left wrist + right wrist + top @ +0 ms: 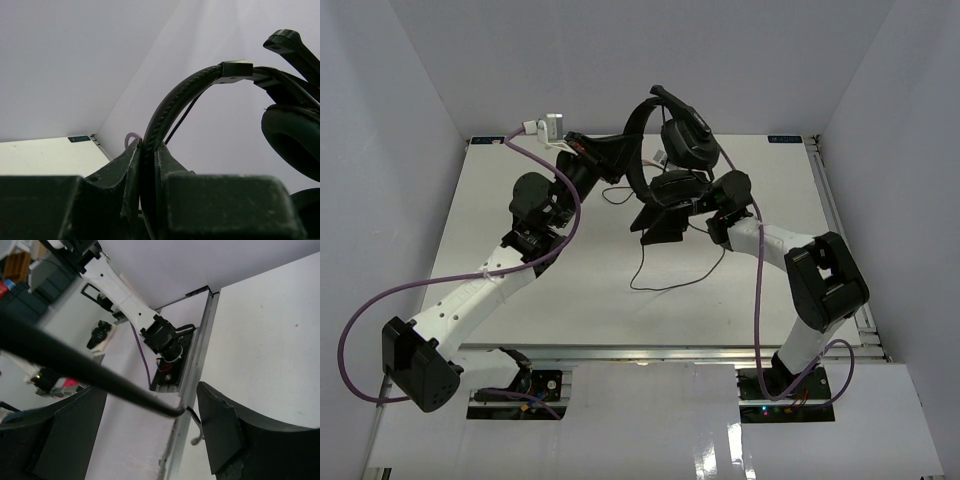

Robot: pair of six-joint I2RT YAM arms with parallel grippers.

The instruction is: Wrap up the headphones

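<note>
The black headphones (672,140) hang in the air above the far middle of the table. My left gripper (611,157) is shut on the padded headband (172,102), which rises from between its fingers toward the earcup (295,137) at the right. The lower earcup (677,186) sits just above my right gripper (660,224). That right gripper (150,430) is open, and the thin black cable (95,370) crosses the gap between its fingers without being pinched. A loop of cable (665,275) trails down onto the table.
Thick purple arm cables (568,215) run along both arms. A metal rail (832,205) borders the table's right edge, and white walls close in the back and sides. In the right wrist view an arm base (162,337) sits by the table's near rail (197,365).
</note>
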